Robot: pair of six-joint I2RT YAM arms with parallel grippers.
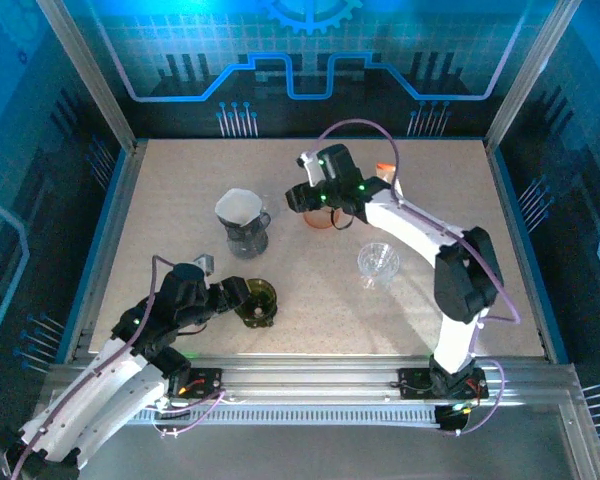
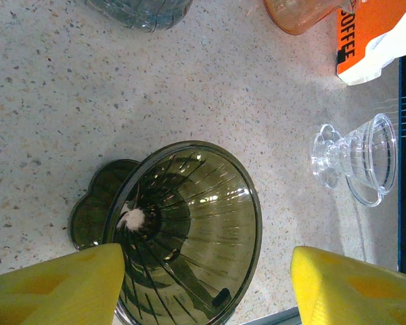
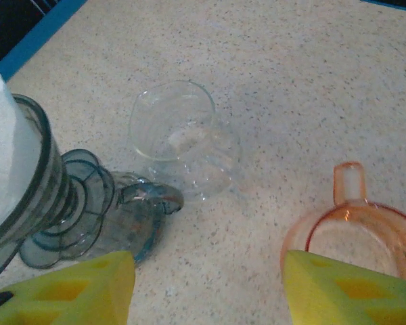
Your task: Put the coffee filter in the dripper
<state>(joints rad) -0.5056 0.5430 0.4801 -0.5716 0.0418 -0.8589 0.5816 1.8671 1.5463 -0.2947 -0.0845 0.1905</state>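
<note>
Over the table (image 1: pixel 180 180): coffee filter (image 1: pixel 238 203) in grey dripper (image 1: pixel 246 232), jaws apart on both arms

From above, seen whole: white coffee filter seated in grey dripper, left of centre. At right wrist, cropped to a paper edge at the rim; right gripper (image 3: pixel 210 264) spread wide, empty, orange cup (image 3: pixel 355 233) alongside. At left wrist, left gripper (image 2: pixel 206 261) agape around olive dripper (image 2: pixel 189 217), one finger (image 2: pixel 352 284) clear of its rim.

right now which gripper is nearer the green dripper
Left. The left gripper is right at the green dripper, fingers open either side of it; the right gripper is farther back, by the orange cup.
</note>
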